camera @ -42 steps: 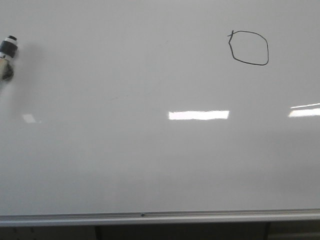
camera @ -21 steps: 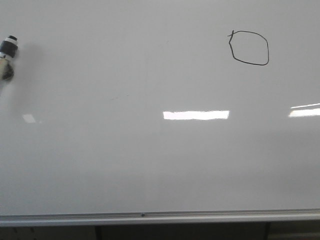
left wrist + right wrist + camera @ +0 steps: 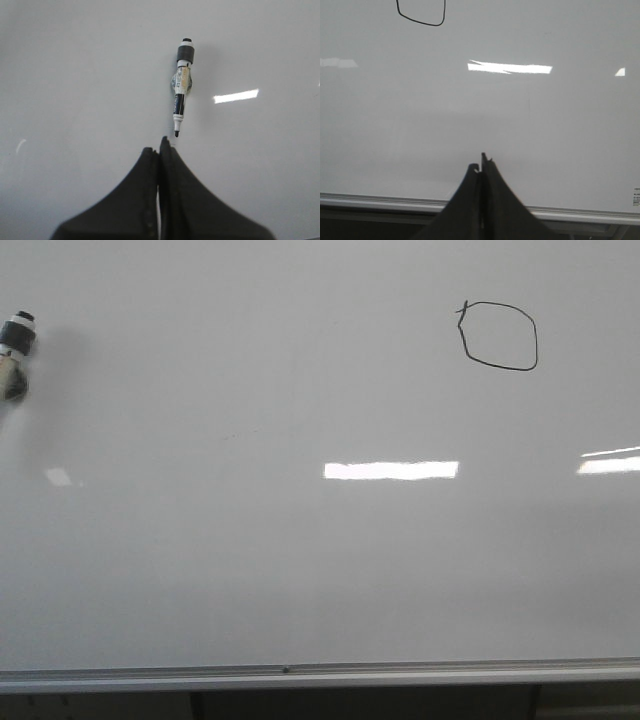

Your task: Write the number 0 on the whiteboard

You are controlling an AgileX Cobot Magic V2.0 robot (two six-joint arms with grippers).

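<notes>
The whiteboard fills the front view, bare over most of its width, its silver bottom rail running along the lower edge. The number 0 sits in the board's upper right part, a closed black loop with a small tick at its upper left. A marker lies on the board at the far left, tip bare; its label is too small to read. The left gripper is clenched empty, just short of the marker tip. The right gripper is likewise clenched empty, well apart from the loop.
</notes>
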